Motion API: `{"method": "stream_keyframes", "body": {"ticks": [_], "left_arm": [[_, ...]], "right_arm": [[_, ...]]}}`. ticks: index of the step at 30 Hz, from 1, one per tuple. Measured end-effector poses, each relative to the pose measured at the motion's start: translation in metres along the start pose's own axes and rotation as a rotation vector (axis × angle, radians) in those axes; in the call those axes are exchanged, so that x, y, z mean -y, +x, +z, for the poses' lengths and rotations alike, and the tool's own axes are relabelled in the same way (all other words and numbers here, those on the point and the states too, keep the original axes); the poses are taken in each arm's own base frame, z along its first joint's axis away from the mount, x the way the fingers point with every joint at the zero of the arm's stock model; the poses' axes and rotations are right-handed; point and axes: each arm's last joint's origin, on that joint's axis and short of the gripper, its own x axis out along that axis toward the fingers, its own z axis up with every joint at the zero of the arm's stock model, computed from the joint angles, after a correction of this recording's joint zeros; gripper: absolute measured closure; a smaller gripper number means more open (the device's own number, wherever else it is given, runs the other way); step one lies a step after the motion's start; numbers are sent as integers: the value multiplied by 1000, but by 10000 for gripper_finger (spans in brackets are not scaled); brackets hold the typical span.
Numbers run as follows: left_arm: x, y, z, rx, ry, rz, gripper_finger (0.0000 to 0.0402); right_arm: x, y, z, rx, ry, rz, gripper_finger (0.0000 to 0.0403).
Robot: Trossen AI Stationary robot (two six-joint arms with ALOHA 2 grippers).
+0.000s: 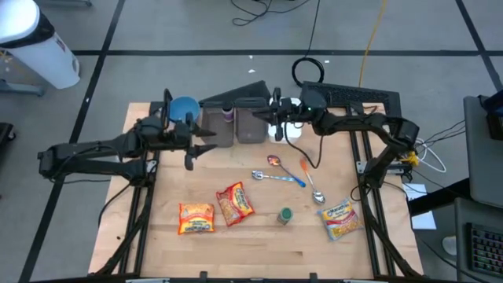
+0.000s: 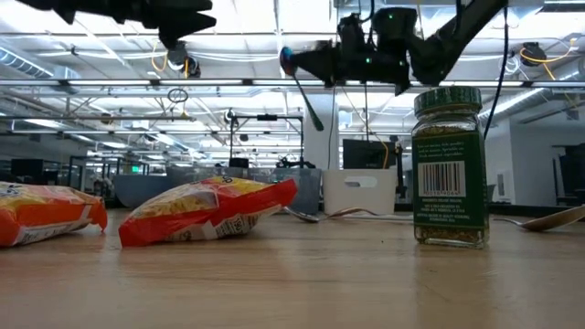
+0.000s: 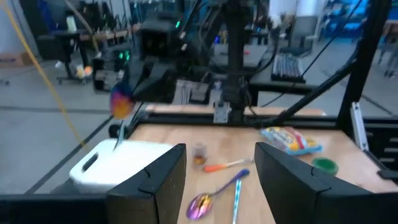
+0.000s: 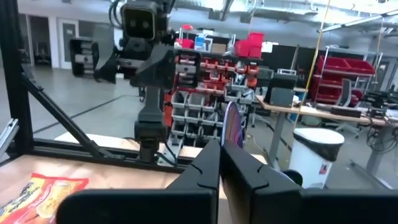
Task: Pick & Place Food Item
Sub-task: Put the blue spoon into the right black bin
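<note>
My right gripper (image 1: 277,118), pressed together on a spoon (image 4: 231,127), hangs over the right-hand grey bin; my left gripper (image 1: 194,141) is spread and empty, food packets (image 1: 234,203) untouched on the bench (image 1: 259,244).

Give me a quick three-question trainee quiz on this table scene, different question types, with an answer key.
1. True or false: the spice jar is standing upright.
2. How many snack packets lie on the table?
3. The right gripper is shut on: A) a spoon handle B) the jar C) nothing.

Key: 1. True. 2. Three: two orange ones and a yellow one. 3. A, a spoon with a rainbow sheen, held above the right-hand grey bin.
</note>
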Motion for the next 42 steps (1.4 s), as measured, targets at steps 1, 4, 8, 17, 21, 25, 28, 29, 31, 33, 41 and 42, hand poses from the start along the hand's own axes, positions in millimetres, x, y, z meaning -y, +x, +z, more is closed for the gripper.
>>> {"method": "stream_keyframes", "body": {"ticks": [1,4,8,17,21,25,28,29,31,33,41,42], "left_arm": [[0,1,-4,8,2,-6,204],[0,2,-13,37,6,-8,204],[1,2,-21,25,-5,-6,204],[1,2,-23,13,-21,-4,204],[1,2,-23,10,-21,-4,204],[0,2,-24,8,-18,3,204],[-2,2,-24,4,-19,11,204],[-3,2,-24,1,-20,14,204],[-4,2,-25,-3,-21,19,204],[-4,1,-26,-13,-22,24,204],[-6,1,-27,-23,-24,37,204],[-6,1,-27,-23,-22,38,204]], "right_arm": [[1,1,-4,6,3,0,403],[3,4,-15,13,13,0,403],[9,10,-32,-18,31,2,403],[40,26,-60,-169,89,-24,403],[49,34,-61,-275,69,-15,403],[51,37,-60,-282,17,-1,403],[52,37,-59,-275,2,2,403],[52,37,-59,-280,-1,12,403],[50,36,-61,-281,1,84,403],[48,36,-62,-276,-15,143,403],[39,35,-71,-331,-87,242,403],[39,34,-72,-342,-87,246,403]]}}
